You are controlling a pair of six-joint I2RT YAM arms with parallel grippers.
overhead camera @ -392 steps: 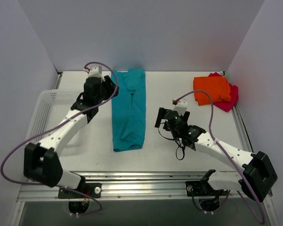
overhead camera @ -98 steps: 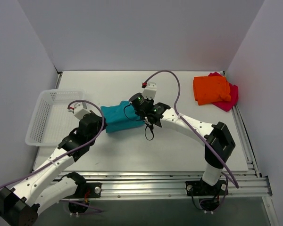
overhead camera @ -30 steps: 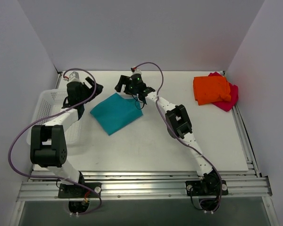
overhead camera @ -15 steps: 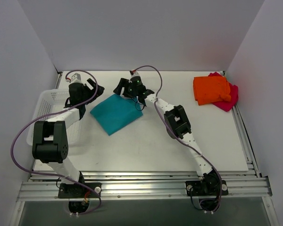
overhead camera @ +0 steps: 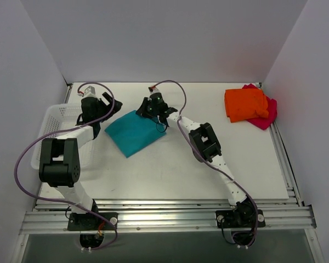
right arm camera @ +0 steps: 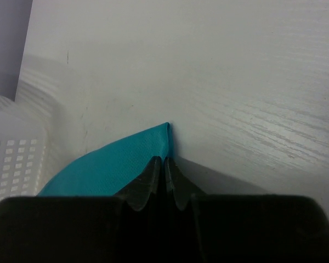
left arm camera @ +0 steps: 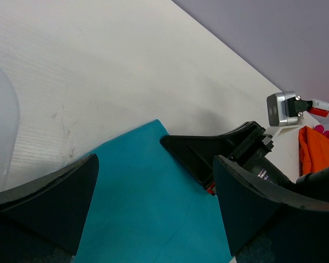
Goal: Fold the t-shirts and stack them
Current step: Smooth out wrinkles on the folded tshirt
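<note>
1. The white table (overhead camera: 208, 164) is the biggest thing. The folded teal-blue t-shirt (overhead camera: 132, 133) lies flat on it, and I tell every other place from that shirt.
2. The white mesh basket (overhead camera: 46, 131) sits just left of the teal-blue t-shirt. I see nothing in the part that shows, but the left arm hides some of it.
3. The teal-blue t-shirt is a neat, slanted square. It could come undone. A tug on one corner may lift only the top layer and pull the fold open. A push may bunch it up.
4. The orange t-shirt (overhead camera: 245, 104) lies folded, well to the right of the teal-blue t-shirt. I think the stack is meant to grow there. That is a long trip, and a shirt hanging from one corner would flop open on the way.
5. The pink t-shirt (overhead camera: 267, 116) peeks out from under the orange t-shirt, even further right.
6. The left gripper (left arm camera: 153, 164) hovers over the far left edge of the teal-blue t-shirt. Its fingers are spread wide and hold nothing.
7. The right gripper (right arm camera: 164, 161) is at the far corner of the teal-blue t-shirt, with its fingers pressed together. I cannot tell if any cloth is caught between them.
</note>
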